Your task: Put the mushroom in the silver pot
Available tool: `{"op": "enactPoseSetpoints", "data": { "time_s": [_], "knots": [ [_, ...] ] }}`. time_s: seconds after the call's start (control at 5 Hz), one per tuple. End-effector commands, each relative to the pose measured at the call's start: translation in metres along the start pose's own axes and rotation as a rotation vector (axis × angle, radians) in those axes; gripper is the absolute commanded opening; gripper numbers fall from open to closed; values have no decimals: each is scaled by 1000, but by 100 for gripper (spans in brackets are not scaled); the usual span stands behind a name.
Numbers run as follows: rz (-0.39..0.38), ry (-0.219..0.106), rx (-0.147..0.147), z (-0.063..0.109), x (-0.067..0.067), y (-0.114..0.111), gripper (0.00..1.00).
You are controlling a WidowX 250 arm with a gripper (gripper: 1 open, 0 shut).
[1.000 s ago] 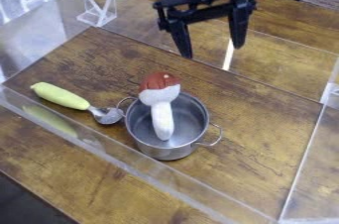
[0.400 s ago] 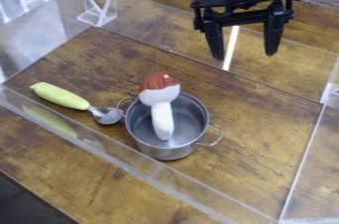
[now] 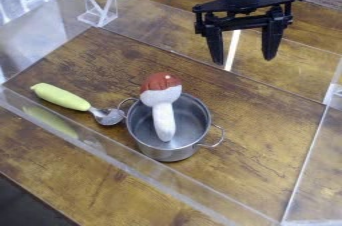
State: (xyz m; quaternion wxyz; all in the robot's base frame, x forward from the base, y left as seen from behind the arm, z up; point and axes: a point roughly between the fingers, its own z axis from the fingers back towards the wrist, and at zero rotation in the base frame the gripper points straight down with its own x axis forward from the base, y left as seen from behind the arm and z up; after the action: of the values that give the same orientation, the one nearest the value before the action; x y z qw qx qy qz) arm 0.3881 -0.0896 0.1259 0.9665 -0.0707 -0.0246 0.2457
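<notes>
Steel gleams at the near middle of the brown wooden desk (image 3: pixel 267 90), where the small round silver pot (image 3: pixel 171 127) with straight sides and two little loop handles stands upright. The toy mushroom (image 3: pixel 162 103), red-brown in the cap and thick and white in the stem, lies inside it at a slant: the stem runs down onto the pot's floor while the cap props on the far-left part of the rim and pokes above it, because the toy is about as long as the pot is wide and cannot lie flat. Judged from that, the placing is done. The black end effector (image 3: pixel 245 42) hangs well apart from the pot, up at the far right, pointing straight down with its two fingers spread wide and nothing between them, which fits a hand that has let go and has no load to carry. Just left of the pot lies a metal spoon with a yellow-green handle (image 3: pixel 75 102), its bowl nearly touching the pot's left handle; it plays no part in the task. Clear plastic walls (image 3: pixel 201 185) edge the desk, presumably to keep loose things from rolling off.
</notes>
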Motion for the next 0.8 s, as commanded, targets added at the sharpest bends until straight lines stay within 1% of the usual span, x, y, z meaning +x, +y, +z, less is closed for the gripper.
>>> {"op": "enactPoseSetpoints", "data": {
  "time_s": [0.0,0.2,0.4,0.6],
  "knots": [
    [17,-44,-12,22,9,2,100],
    [41,-36,8,9,16,15,100],
    [65,-35,21,-1,23,29,100],
    [96,-36,31,-8,28,34,0]
  ]
}}
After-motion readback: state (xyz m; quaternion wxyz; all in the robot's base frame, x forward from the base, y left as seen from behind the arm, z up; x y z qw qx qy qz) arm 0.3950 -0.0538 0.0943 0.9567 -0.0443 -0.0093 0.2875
